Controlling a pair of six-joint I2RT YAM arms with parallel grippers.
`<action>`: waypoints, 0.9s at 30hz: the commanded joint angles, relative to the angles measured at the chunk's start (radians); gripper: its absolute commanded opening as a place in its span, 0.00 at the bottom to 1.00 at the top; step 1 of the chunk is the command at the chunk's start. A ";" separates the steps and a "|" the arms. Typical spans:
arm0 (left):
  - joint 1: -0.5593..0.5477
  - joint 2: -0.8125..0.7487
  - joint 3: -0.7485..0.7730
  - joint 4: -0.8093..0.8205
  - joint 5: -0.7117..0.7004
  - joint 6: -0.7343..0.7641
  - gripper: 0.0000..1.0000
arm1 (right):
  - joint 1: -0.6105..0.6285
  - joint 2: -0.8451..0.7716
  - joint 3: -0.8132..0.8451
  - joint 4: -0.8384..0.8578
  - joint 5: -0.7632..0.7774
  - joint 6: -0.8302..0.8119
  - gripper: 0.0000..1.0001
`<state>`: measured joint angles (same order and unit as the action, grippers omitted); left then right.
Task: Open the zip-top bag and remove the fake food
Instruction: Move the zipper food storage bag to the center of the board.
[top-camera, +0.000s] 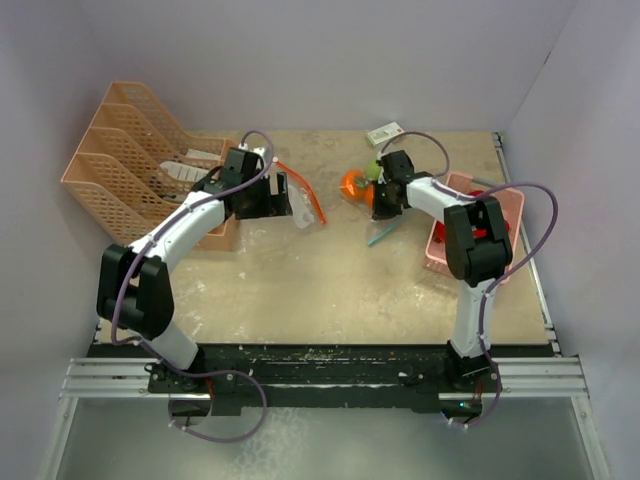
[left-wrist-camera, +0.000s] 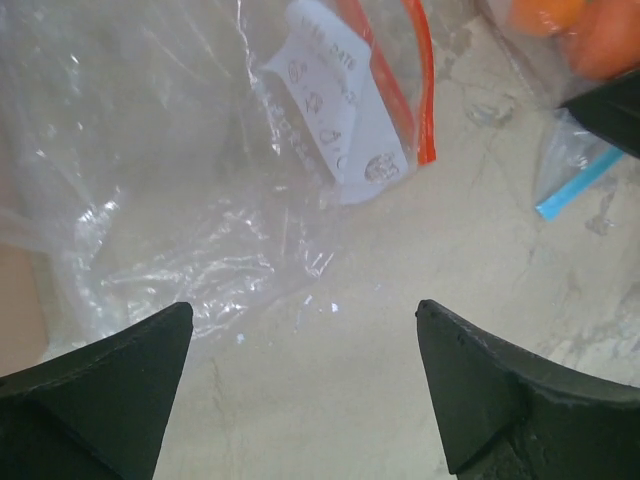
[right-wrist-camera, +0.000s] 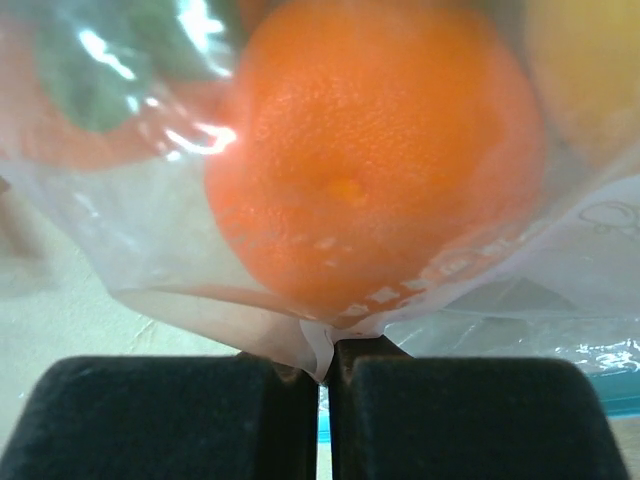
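An orange fake fruit (right-wrist-camera: 370, 170) fills the right wrist view, inside the clear zip-top bag (right-wrist-camera: 150, 260). My right gripper (right-wrist-camera: 322, 360) is shut on a pinch of that bag's film just under the orange. A green piece (right-wrist-camera: 100, 70) shows blurred behind it. From above, the orange (top-camera: 352, 184) and the green fruit (top-camera: 372, 170) lie just left of the right gripper (top-camera: 383, 207), and the bag's blue zip strip (top-camera: 381, 235) trails toward the front. My left gripper (left-wrist-camera: 303, 308) stands open over bare table with nothing between its fingers.
A second clear bag (left-wrist-camera: 200, 180) with an orange-red zip strip and a white label lies empty just ahead of the left gripper (top-camera: 280, 195). A peach file rack (top-camera: 130, 165) stands far left. A pink basket (top-camera: 500, 200) with red items sits right. A small white box (top-camera: 387, 132) lies at the back.
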<state>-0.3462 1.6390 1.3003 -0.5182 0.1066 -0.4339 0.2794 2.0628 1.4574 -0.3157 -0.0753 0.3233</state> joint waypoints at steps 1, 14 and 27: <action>-0.018 -0.077 -0.046 0.055 0.043 -0.058 0.98 | 0.080 -0.060 -0.024 -0.057 -0.057 0.014 0.00; -0.117 -0.123 -0.095 0.091 -0.009 -0.110 1.00 | 0.290 -0.171 0.033 -0.100 -0.044 0.018 0.00; -0.227 -0.056 -0.104 0.181 0.014 -0.168 0.99 | 0.285 -0.440 -0.065 -0.012 0.248 0.012 0.56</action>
<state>-0.5560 1.5642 1.1839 -0.4183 0.1020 -0.5671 0.5659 1.6981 1.4292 -0.3950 0.0792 0.3382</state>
